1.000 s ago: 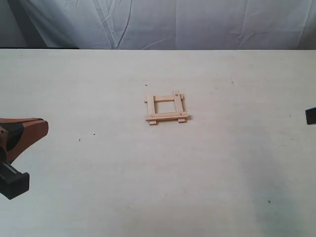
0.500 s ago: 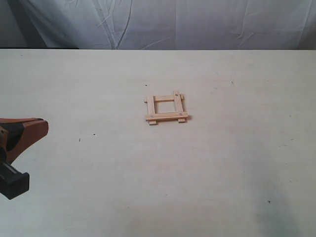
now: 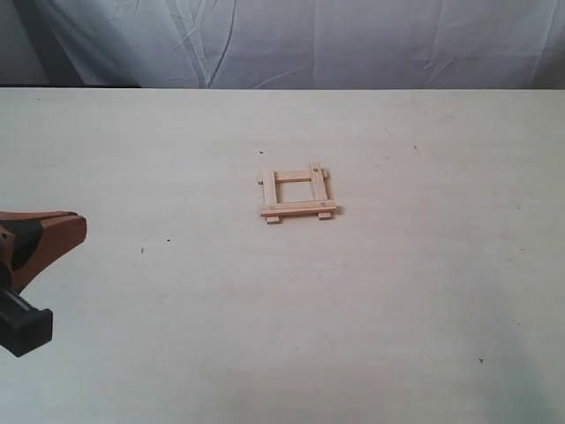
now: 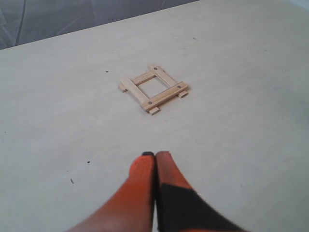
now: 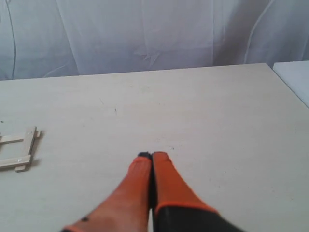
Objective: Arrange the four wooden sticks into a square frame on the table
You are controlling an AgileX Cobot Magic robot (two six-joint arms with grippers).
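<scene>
The four wooden sticks lie crossed as a small square frame (image 3: 297,194) in the middle of the table (image 3: 397,291), ends jutting past the corners. The frame also shows in the left wrist view (image 4: 153,88) and, cut off at the picture's edge, in the right wrist view (image 5: 18,148). My left gripper (image 3: 78,225) sits at the left edge of the exterior view, well away from the frame. Its orange fingers are pressed together with nothing between them (image 4: 155,155). My right gripper (image 5: 152,155) is shut and empty too, and is outside the exterior view.
A white wrinkled cloth backdrop (image 3: 300,40) hangs behind the table's far edge. A few tiny dark specks (image 3: 169,239) dot the tabletop. In the right wrist view the table's corner (image 5: 270,67) and a paler surface beyond it show.
The dark tip of the right arm, seen at the right edge one second ago, has left the exterior view. The frame and the left gripper have not moved.
</scene>
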